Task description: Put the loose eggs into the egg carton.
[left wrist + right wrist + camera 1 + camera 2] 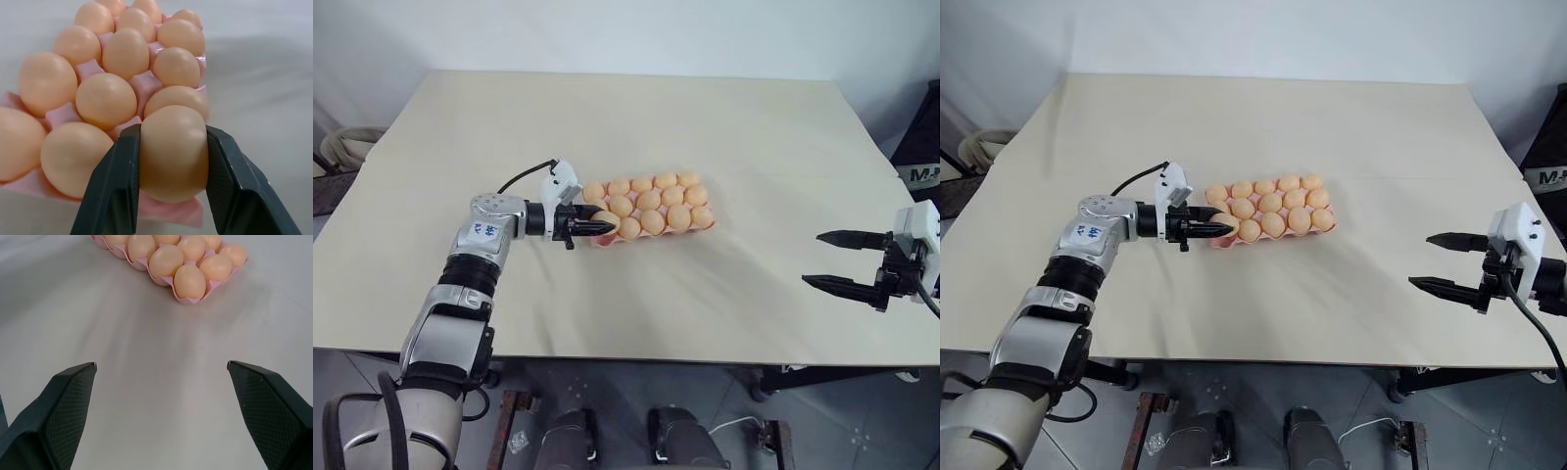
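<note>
The pink egg carton [603, 240] lies flat near the middle of the table, and several pale orange eggs [651, 201] sit in its cups. My left gripper [610, 227] is shut on one loose egg [172, 152], gripped on both sides by the black fingers [117, 186]. It holds that egg just over the carton's near left corner. Whether the egg touches the cup below cannot be told. Far off to the right, near the table's front edge, my right gripper [812, 258] hovers open with nothing between its fingers [63, 396], pointing towards the carton [188, 297].
The cream table [705, 117] stretches wide around the carton, with its front edge close below both arms. A pale coiled thing [347, 147] lies off the table's left side. A black object [920, 157] stands beyond the right edge.
</note>
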You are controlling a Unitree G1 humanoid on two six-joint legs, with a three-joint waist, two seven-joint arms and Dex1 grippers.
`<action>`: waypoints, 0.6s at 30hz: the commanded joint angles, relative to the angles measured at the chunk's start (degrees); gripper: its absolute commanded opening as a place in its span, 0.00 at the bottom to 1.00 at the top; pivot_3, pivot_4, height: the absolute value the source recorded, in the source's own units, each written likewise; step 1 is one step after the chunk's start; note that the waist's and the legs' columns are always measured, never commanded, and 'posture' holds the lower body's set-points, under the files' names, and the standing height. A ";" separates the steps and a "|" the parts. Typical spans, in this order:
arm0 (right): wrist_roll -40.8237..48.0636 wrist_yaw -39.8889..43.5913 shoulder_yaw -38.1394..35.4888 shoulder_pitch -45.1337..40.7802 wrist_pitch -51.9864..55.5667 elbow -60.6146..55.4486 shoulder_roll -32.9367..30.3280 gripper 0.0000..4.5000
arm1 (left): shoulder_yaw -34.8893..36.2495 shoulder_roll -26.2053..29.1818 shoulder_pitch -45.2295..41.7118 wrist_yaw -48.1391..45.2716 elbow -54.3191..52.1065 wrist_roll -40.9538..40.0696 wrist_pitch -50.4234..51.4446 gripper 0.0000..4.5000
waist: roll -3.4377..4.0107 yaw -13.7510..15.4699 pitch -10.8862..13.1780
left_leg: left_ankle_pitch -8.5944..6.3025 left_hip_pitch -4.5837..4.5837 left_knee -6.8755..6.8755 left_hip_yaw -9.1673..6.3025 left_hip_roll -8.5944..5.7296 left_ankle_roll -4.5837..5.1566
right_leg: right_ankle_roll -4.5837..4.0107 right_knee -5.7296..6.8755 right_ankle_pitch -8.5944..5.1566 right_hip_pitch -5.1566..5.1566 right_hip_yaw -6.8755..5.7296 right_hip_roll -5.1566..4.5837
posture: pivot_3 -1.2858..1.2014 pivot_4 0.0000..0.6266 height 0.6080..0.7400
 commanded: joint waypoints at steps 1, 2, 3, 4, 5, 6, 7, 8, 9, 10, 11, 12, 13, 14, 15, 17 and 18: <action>1.41 -0.89 -3.39 0.90 0.42 -2.75 -1.41 1.00 | 0.20 0.35 -2.07 -0.47 1.99 1.74 -2.15 0.48 | 0.00 -0.03 0.00 | 0.00 0.00 0.00 0.00 0.00 0.00 | 0.00 0.01 0.00 0.00 0.00 0.01 | 0.52 0.24 1.00; 1.47 -1.01 -3.51 1.09 0.51 -2.94 -1.43 1.00 | 0.21 0.35 -2.24 -0.46 2.40 2.09 -2.39 0.54 | 0.00 -0.01 0.00 | 0.00 0.01 0.00 0.00 0.00 0.00 | 0.00 0.02 0.00 0.00 0.00 0.01 | 0.52 0.24 1.00; 1.50 -1.12 -3.55 1.16 0.57 -3.00 -1.46 1.00 | 0.29 0.38 -2.44 -0.47 2.66 2.31 -2.30 0.61 | 0.00 0.04 0.00 | 0.00 0.00 0.01 0.00 0.00 0.00 | 0.00 0.03 0.00 0.00 0.00 0.01 | 0.52 0.24 1.00; 1.48 -1.22 -3.51 1.11 0.57 -2.94 -1.49 1.00 | 0.34 0.52 -2.57 -0.58 2.67 2.47 -1.90 0.69 | 0.00 0.07 0.00 | 0.00 0.00 0.01 -0.01 0.00 0.00 | 0.00 0.03 0.00 0.00 0.00 0.01 | 0.52 0.24 1.00; 1.43 -1.28 -3.37 0.91 0.51 -2.76 -1.52 1.00 | 0.49 0.71 -2.61 -0.69 2.50 2.52 -1.73 0.77 | 0.00 0.11 0.00 | 0.00 0.00 0.01 -0.01 0.00 0.00 | 0.00 0.03 0.00 0.00 -0.01 0.00 | 0.52 0.24 1.00; 1.40 -1.35 -3.22 0.69 0.52 -2.62 -1.54 1.00 | 0.68 0.87 -2.64 -0.69 2.37 2.55 -1.53 0.84 | 0.00 0.13 0.00 | 0.00 0.00 0.02 -0.01 0.00 0.00 | 0.00 0.03 0.00 0.00 -0.01 0.00 | 0.52 0.24 1.00; 1.36 -1.43 -3.02 0.40 0.51 -2.46 -1.54 1.00 | 0.85 1.10 -2.59 -0.81 2.19 2.63 -1.34 0.91 | 0.00 0.14 0.00 | 0.00 -0.01 0.03 -0.02 0.00 0.00 | 0.00 0.03 0.00 0.00 -0.01 0.00 | 0.52 0.24 1.00; 1.25 -1.42 -2.64 -0.03 0.38 -2.16 -1.51 1.00 | 1.01 1.48 -2.47 -0.93 1.84 2.70 -1.05 0.98 | 0.00 0.14 0.00 | 0.00 -0.01 0.03 -0.02 -0.01 0.00 | 0.00 0.04 0.00 0.00 -0.01 0.00 | 0.52 0.24 1.00; 1.13 -1.44 -2.26 -0.51 0.27 -1.84 -1.46 1.00 | 1.23 1.85 -2.37 -1.07 1.48 2.66 -1.06 0.99 | 0.00 0.06 0.00 | 0.00 -0.01 0.03 -0.02 -0.01 0.00 | 0.00 0.04 0.00 0.00 -0.01 0.00 | 0.52 0.24 1.00; 1.01 -1.40 -1.80 -1.10 0.13 -1.49 -1.37 1.00 | 1.51 2.30 -2.21 -1.29 0.82 2.47 -1.09 0.99 | 0.00 0.01 0.00 | 0.00 -0.01 0.04 -0.02 0.00 0.00 | 0.00 0.06 0.00 0.00 -0.01 0.00 | 0.52 0.24 1.00; 0.91 -1.34 -1.46 -1.58 0.06 -1.21 -1.30 1.00 | 1.76 2.66 -2.08 -1.52 0.21 2.22 -1.15 0.99 | 0.00 -0.05 0.00 | 0.00 0.00 0.04 -0.02 0.00 0.00 | 0.00 0.07 0.00 -0.01 -0.01 0.00 | 0.52 0.24 1.00; 0.81 -1.24 -1.13 -2.08 -0.02 -0.92 -1.24 1.00 | 2.10 3.05 -1.97 -1.75 -0.40 1.90 -1.25 0.99 | 0.00 -0.04 0.00 | 0.01 0.00 0.05 -0.01 0.01 0.00 | 0.00 0.09 0.00 -0.02 -0.01 0.00 | 0.52 0.24 1.00; 0.70 -1.08 -0.75 -2.66 -0.12 -0.56 -1.19 1.00 | 2.66 3.61 -1.91 -1.73 -1.09 1.58 -1.36 0.99 | 0.00 -0.03 0.00 | 0.01 0.00 0.04 -0.02 0.01 0.00 | 0.00 0.10 0.00 -0.03 -0.01 0.00 | 0.52 0.24 1.00; 0.54 -0.92 -0.34 -3.28 -0.29 -0.12 -1.16 1.00 | 3.30 4.23 -1.95 -1.31 -1.64 1.38 -1.46 0.99 | 0.00 0.00 0.00 | 0.01 0.00 0.04 -0.02 0.01 -0.01 | 0.00 0.11 0.00 -0.03 -0.02 0.00 | 0.52 0.24 1.00; 0.39 -0.74 0.11 -3.97 -0.48 0.37 -1.13 1.00 | 4.11 5.14 -2.09 -1.31 -2.21 1.02 -0.42 0.99 | 0.00 -0.02 0.00 | 0.01 -0.01 0.04 -0.02 0.01 -0.01 | 0.00 0.11 0.00 -0.04 -0.02 0.00 | 0.52 0.24 1.00; 0.09 -0.23 0.98 -5.32 -0.93 1.51 -1.18 1.00 | 5.31 7.63 -1.39 -0.84 -4.17 1.33 -1.00 0.99 | 0.00 -0.05 0.00 | 0.01 -0.01 0.04 -0.01 0.00 0.00 | 0.00 0.11 0.00 -0.04 -0.01 0.00 | 0.52 0.24 1.00; -0.11 0.11 1.41 -6.02 -1.19 2.15 -1.21 1.00 | 6.00 9.00 -0.73 -1.40 -5.64 0.96 -0.80 0.99 | 0.00 -0.13 0.00 | 0.01 -0.02 0.05 -0.01 0.01 0.00 | 0.00 0.11 0.00 -0.04 -0.01 0.00 | 0.52 0.24 1.00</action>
